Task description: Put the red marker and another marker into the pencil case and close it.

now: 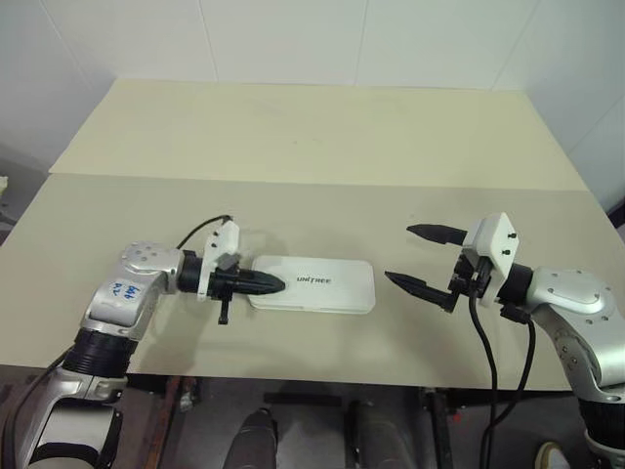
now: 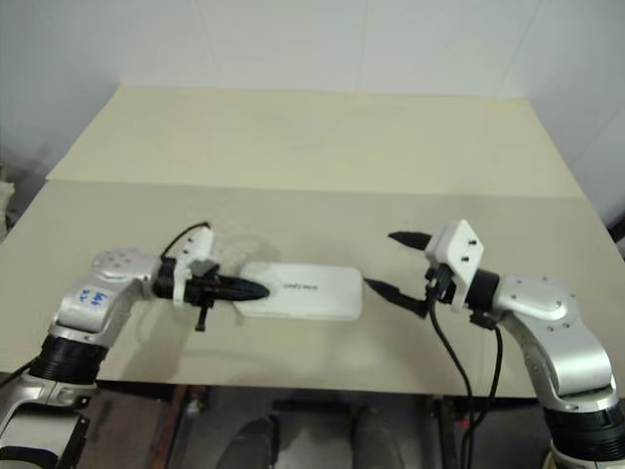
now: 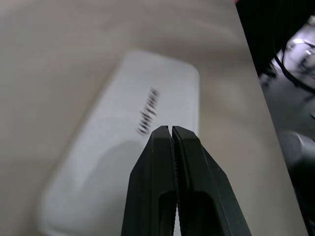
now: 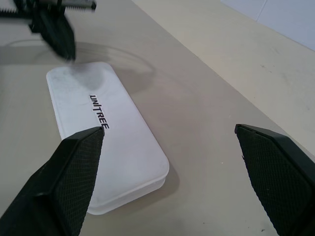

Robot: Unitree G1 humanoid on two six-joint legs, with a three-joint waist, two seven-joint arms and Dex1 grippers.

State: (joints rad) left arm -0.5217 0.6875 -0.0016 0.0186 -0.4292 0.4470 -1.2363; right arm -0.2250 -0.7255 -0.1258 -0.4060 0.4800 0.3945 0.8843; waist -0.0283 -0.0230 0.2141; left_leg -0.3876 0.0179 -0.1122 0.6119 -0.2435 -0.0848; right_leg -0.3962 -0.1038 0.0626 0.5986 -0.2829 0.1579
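The pencil case (image 1: 322, 285) lies flat on the table with its white lid down and dark lettering on top. My left gripper (image 1: 278, 285) is shut with nothing in it, and its tip hovers just over the case's left end. In the left wrist view the closed fingers (image 3: 162, 162) point along the lid (image 3: 142, 123). My right gripper (image 1: 399, 254) stands open just off the case's right end, and nothing is between its fingers (image 4: 74, 172). The red marker and the other marker are hidden or out of view.
The case sits near the front edge of a beige table (image 1: 293, 147). A seam (image 1: 312, 182) crosses the table behind the case. A white wall rises behind the far edge. Dark floor shows below the front edge.
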